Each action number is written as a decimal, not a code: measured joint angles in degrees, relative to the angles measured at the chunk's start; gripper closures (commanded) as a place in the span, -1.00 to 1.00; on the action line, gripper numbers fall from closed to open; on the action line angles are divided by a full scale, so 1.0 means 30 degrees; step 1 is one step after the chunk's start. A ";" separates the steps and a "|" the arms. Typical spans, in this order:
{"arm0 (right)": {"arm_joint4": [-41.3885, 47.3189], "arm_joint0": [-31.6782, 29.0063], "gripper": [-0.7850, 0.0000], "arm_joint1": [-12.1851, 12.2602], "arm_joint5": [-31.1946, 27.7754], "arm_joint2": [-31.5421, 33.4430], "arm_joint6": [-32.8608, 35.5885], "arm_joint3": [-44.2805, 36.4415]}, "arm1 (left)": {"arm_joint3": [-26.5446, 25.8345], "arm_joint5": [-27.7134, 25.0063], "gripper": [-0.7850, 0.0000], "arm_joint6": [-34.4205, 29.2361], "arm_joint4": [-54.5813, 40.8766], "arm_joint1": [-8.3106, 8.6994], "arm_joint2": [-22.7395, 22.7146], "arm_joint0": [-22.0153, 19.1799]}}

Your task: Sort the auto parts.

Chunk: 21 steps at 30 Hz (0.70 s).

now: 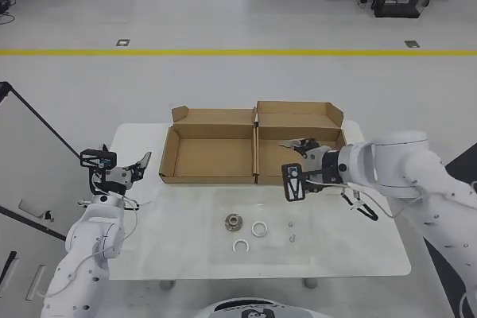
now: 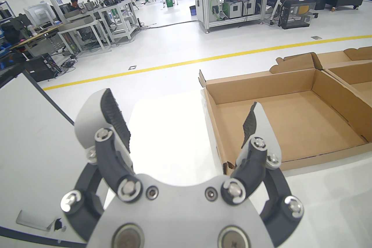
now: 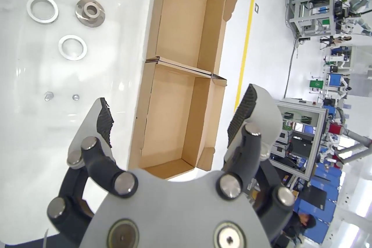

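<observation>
Our left gripper (image 2: 183, 103) is spread wide and empty, a cardboard box (image 2: 290, 121) just beyond its fingers. Our right gripper (image 3: 177, 95) gapes too, the second box (image 3: 203, 115) below its fingers.

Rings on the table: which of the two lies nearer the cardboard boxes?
The ring just right of the collared metal piece. The other ring lies nearer the front edge of the table, farther from the boxes.

Left claw (image 2: 181, 99) spread wide, nothing held. Right claw (image 3: 176, 95) likewise spread and empty, right forearm (image 1: 366, 163) lying crosswise.
</observation>
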 measured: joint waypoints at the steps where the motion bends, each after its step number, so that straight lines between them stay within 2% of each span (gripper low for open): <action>1: 0.0551 0.0650 -1.00 0.0350 0.0000 -0.0663 0.0000 0.0229 | 0.0000 0.0000 -1.00 0.0000 0.0000 0.0000 0.0000 0.0000; 6: 0.3755 0.3295 -1.00 0.1549 0.0790 -0.3434 0.0790 0.1171 | 0.0000 0.0000 -1.00 0.0000 0.0000 0.0000 0.0000 0.0000; 11: 0.8079 0.6447 -1.00 0.2410 0.3097 -0.6748 0.3097 0.1178 | 0.0000 0.0000 -1.00 0.0000 0.0000 0.0000 0.0000 0.0000; 16: 1.1760 0.9496 -1.00 0.2691 0.4889 -0.9885 0.4887 0.1048 | 0.0000 0.0000 -1.00 0.0000 0.0000 0.0000 0.0000 0.0000; 21: 1.3359 1.1540 -1.00 0.2666 0.5608 -1.2675 0.5605 0.1124 | 0.0000 0.0000 -1.00 0.0000 0.0000 0.0000 0.0000 0.0000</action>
